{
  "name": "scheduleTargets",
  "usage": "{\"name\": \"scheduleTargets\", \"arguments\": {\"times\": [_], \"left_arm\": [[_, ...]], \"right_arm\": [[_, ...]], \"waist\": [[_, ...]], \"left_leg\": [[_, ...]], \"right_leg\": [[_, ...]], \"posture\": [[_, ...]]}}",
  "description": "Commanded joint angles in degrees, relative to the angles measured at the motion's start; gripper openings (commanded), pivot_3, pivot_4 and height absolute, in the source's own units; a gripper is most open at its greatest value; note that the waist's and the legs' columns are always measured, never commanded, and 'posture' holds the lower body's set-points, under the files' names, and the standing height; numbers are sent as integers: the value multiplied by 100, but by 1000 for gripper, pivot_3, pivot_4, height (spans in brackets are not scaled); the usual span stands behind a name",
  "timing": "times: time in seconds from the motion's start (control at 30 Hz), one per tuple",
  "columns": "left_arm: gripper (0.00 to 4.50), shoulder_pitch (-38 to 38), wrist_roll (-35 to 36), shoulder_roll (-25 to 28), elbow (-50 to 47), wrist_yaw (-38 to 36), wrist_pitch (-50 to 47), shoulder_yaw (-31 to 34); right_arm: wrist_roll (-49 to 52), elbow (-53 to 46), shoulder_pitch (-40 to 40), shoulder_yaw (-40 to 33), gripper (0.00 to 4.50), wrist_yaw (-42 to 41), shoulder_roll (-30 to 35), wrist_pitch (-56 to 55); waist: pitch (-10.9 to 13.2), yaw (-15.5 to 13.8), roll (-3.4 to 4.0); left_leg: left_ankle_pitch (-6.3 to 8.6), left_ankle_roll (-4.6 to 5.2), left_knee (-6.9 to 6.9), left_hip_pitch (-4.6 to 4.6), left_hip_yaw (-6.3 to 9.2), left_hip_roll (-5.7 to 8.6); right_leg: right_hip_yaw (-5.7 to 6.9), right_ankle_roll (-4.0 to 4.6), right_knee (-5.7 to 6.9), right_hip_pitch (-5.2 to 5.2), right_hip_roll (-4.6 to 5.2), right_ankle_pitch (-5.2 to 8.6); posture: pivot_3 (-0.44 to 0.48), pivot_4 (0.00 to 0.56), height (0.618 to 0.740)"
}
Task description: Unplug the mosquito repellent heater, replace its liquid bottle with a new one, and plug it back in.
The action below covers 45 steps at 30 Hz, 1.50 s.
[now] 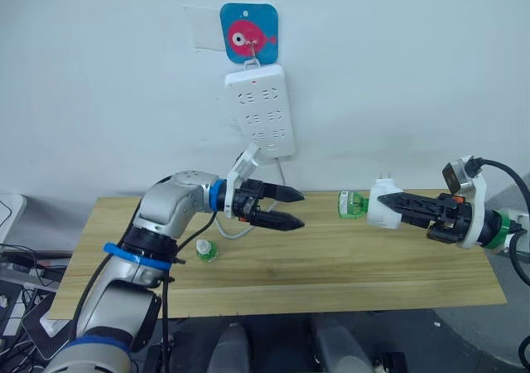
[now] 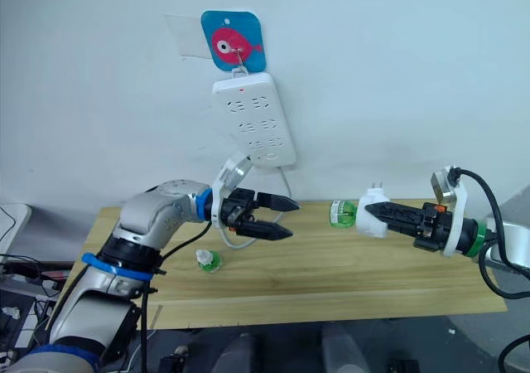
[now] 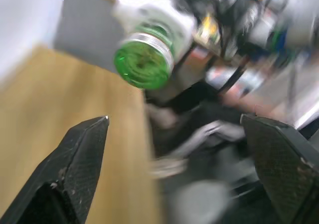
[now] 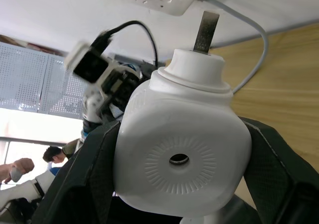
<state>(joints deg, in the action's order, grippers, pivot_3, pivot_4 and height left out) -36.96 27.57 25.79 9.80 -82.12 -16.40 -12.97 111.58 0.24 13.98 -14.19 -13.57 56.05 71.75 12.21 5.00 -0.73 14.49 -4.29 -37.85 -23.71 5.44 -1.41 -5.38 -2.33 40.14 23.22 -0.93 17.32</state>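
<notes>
Clamped in the right hand (image 1: 396,206), heater (image 1: 383,205) faces the spread left hand (image 1: 291,208).

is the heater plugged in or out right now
Out: the right gripper holds the mosquito repellent heater above the table, prongs bare, apart from the power strip.

The green bottle (image 3: 144,64) and the clutter behind it were blurred; the right tool's fingers (image 4: 89,179) hid the heater's (image 4: 182,149) sides.
</notes>
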Motion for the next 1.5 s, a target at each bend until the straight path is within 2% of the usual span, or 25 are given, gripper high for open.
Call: {"name": "scheduleTargets", "arguments": {"times": [0.03,0.27,0.37,0.47,0.67,0.9,1.2,1.3,1.47,1.5], "left_arm": [[4448,172,-498,-423,172,-262,2584,176],[4448,-379,-1343,-1291,2151,386,7031,515],[4448,-649,-1330,-1413,2806,501,8063,533],[4448,-834,-1303,-1499,3219,605,8648,409],[4448,-996,-1203,-1543,3577,662,9222,-57],[4448,-1259,-1519,-1530,4130,1160,9527,-129],[4448,-1430,-1814,-1528,4390,1695,9796,-349],[3852,-1457,-1976,-1516,4454,1916,9831,-362],[2301,-1456,-2132,-1463,4476,2158,9868,-520],[2200,-1461,-2153,-1453,4480,2207,9874,-548]], "right_arm": [[142,-27,143,-207,3116,-35,-70,22],[142,-163,185,-205,3116,-110,-231,128],[142,-216,205,-242,3116,-110,-282,141],[142,-230,262,-257,3116,-112,-365,136],[142,-302,358,-252,3116,-74,-509,134],[142,-340,340,-221,3116,-146,-505,176],[142,-359,363,-158,3116,-142,-536,177],[142,-369,369,-141,3116,-140,-539,177],[142,-381,387,-120,3116,-102,-568,150],[142,-389,388,-115,3116,-100,-572,147]], "waist": [[0,-35,-1],[1,-69,-2],[1,-62,-3],[1,-24,-3],[1,2,-3],[1,12,-3],[1,16,-3],[1,17,-3],[1,17,-3],[1,17,-3]], "left_leg": [[2,4,-1,-4,-1,1],[18,32,-9,-7,-16,6],[21,37,-10,-8,-24,6],[22,39,-10,-7,-28,4],[22,40,-11,-6,-24,3],[22,40,-11,-6,-23,3],[22,40,-11,-6,-22,3],[22,40,-11,-6,-21,3],[22,40,-11,-7,-21,3],[22,40,-11,-6,-21,3]], "right_leg": [[1,0,-3,0,0,0],[-11,-4,-12,-1,4,-3],[-15,-5,-13,-1,5,-4],[-16,-6,-12,-1,6,-4],[-14,-7,-9,-1,4,-5],[-13,-7,-9,-1,4,-5],[-13,-7,-8,-1,4,-5],[-12,-7,-8,-1,4,-5],[-13,-7,-8,-1,4,-5],[-13,-7,-8,-1,4,-5]], "posture": [[-91,189,740],[-96,193,740],[-96,193,740],[-104,191,740],[-109,188,740],[-114,187,740],[-115,190,740],[-114,190,740],[-114,191,740],[-114,191,740]]}}
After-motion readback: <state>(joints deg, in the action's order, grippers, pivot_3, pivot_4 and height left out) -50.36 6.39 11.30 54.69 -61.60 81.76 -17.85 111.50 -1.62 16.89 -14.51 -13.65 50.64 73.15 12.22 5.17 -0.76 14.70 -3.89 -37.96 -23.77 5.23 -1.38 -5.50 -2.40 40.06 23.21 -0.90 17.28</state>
